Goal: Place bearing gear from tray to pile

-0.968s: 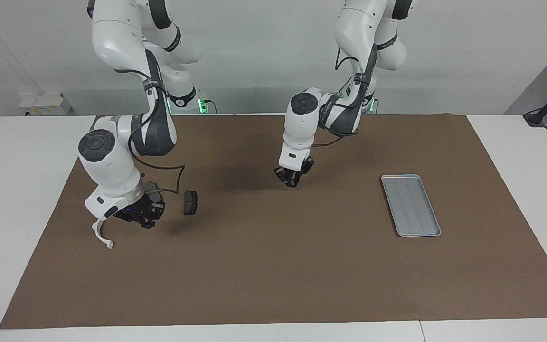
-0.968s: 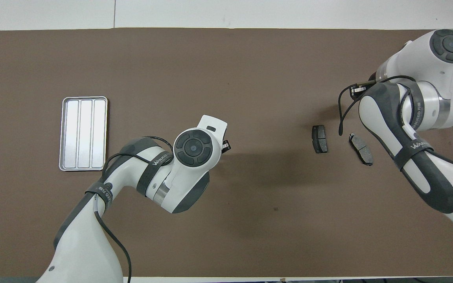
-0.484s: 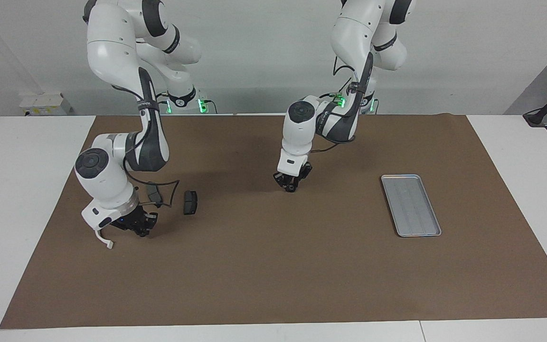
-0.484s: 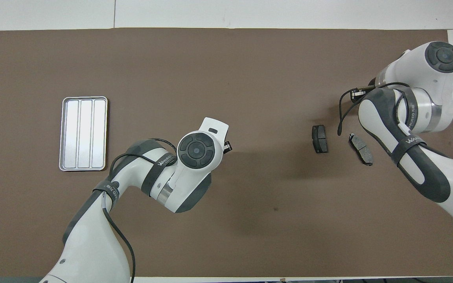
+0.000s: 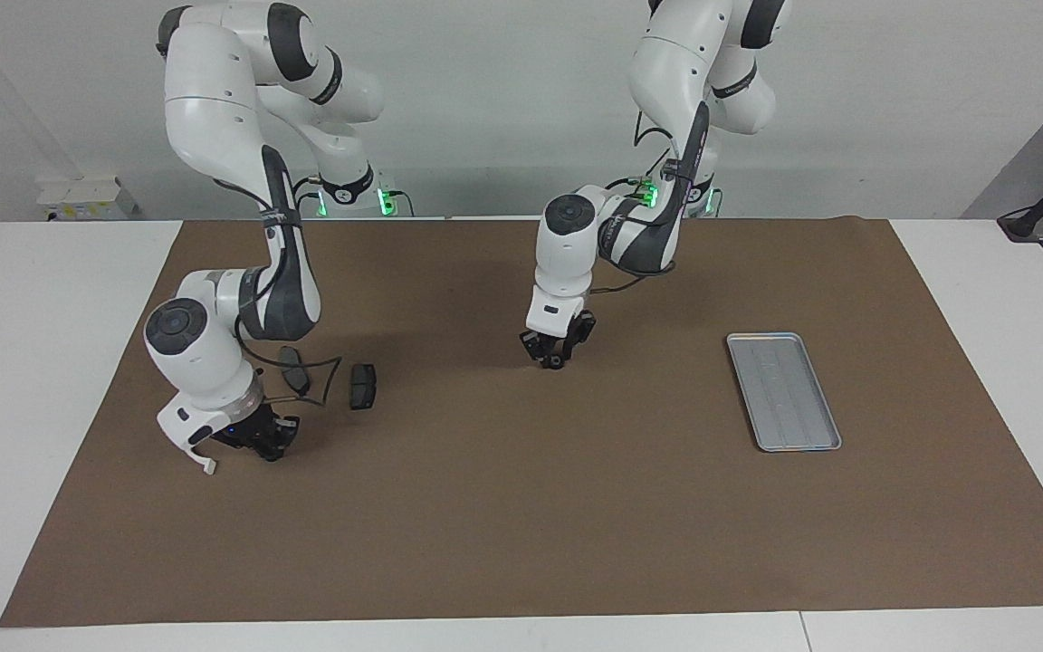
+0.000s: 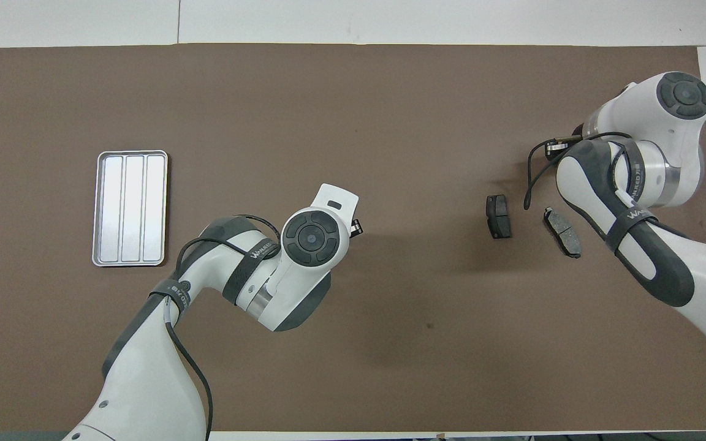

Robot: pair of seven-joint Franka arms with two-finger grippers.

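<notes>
Bearing gear: we cannot pick it out in either view. The tray [image 5: 784, 391] lies flat in the middle band of the facing frame, toward the left arm's end of the brown mat [image 5: 521, 507]. In the overhead frame [image 6: 130, 208] it shows only its bare ribs.

The left gripper [image 5: 556, 360] hangs low over the centre of the mat, near mid-frame and well apart from the tray. We cannot tell whether it is spread or pinching anything, and in the overhead frame the wrist covers it.

The pile sits toward the right arm's end. One dark brake pad [image 5: 363, 386] lies at mid-height in the facing frame, and we see it in the overhead frame too [image 6: 499, 216]. A second brake pad [image 5: 293, 369] lies near it, closer to the right arm's end and partly crossed by the arm's cable; in the overhead frame [image 6: 562, 231] the two pads are apart, not touching.

The right gripper [image 5: 270, 448] is low over the mat, below the pads in the facing frame, with its fingertips a little apart. A white curved bracket [image 5: 196, 455] shows just beside it, under the wrist. We cannot tell whether the bracket rests on the mat or hangs from the gripper.
</notes>
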